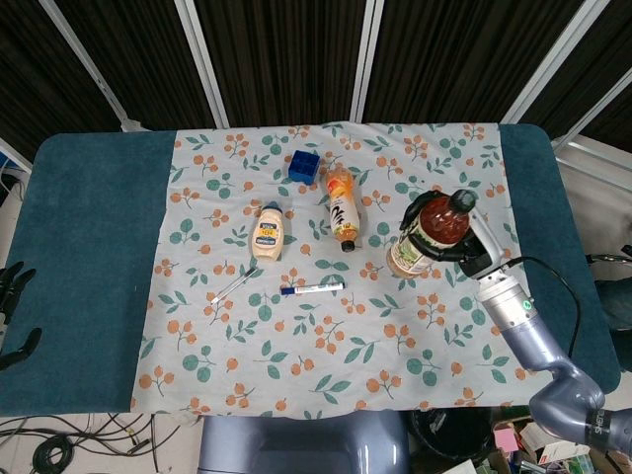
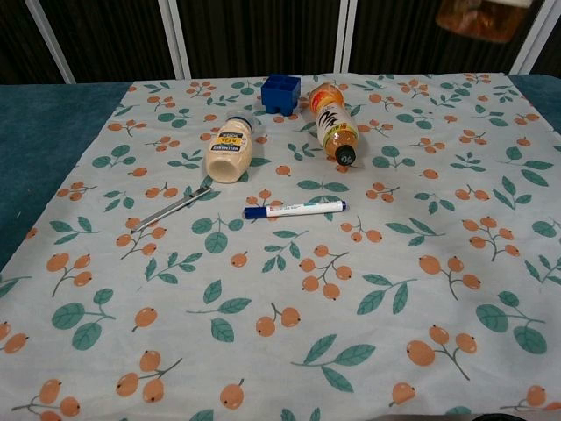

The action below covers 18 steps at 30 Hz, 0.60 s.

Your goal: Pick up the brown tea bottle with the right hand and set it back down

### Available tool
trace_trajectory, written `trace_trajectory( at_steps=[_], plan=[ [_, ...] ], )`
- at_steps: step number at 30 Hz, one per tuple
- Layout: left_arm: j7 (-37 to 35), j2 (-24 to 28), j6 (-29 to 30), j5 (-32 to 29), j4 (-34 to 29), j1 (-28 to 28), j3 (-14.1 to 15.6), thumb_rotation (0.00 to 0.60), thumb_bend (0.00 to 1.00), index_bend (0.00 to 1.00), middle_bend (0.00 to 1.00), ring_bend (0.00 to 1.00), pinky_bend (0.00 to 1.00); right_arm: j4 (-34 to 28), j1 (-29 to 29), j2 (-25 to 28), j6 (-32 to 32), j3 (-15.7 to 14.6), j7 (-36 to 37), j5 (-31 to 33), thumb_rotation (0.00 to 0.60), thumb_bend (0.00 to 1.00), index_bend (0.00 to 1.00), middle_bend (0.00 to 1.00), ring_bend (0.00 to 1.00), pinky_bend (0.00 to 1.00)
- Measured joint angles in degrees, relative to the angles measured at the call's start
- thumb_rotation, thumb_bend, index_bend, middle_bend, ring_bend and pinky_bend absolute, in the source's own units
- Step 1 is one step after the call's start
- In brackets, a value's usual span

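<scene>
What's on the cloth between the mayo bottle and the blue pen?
Nothing but the flowery cloth lies between the mayo bottle and the blue pen; the chest view shows it best.

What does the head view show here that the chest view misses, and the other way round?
Only the head view shows the right hand gripping the brown tea bottle, the resting left hand and the blue table's edges. The chest view adds nothing of its own; it shows just the bottle's base at its top edge. Both show the mayonnaise bottle, orange drink bottle, blue block, marker and floral cloth.
</scene>
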Motion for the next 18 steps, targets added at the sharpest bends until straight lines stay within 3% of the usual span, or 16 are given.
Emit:
trace_trajectory(
  at_steps=[6,12,15,18],
  plan=[
    [-0.04,0.03,-0.01,0.02,0.05,-0.02,0.0,0.6,0.37,0.08,0.0,0.01,0.08,2.19,1.4,-1.3,-2.24,-3.13,-38.91,5.49,0.6,0.42,0.65,0.61,0.67,0.76],
    [-0.08,0.03,-0.01,0.01,0.1,-0.01,-0.01,0.6,0.37,0.08,0.0,0.01,0.08,2.22,2.92,-1.82,-0.76,-5.24,-72.87,13.4,0.6,0.42,0.65,0.61,0.67,0.75],
    [0.09,-0.04,-0.07,0.06,0.13,-0.06,0.01,0.6,0.37,0.08,0.0,0.01,0.09,0.64,3.41,-1.97,2.83,-5.5,-84.17,16.97,0.6,0.42,0.65,0.61,0.67,0.75],
    [0.54,-0.16,-0.04,0.16,0.18,-0.07,0.04,0.6,0.37,0.08,0.0,0.01,0.09,-1.88,3.51,-1.83,7.04,-5.36,-89.79,18.2,0.6,0.42,0.65,0.6,0.67,0.74]
  ],
)
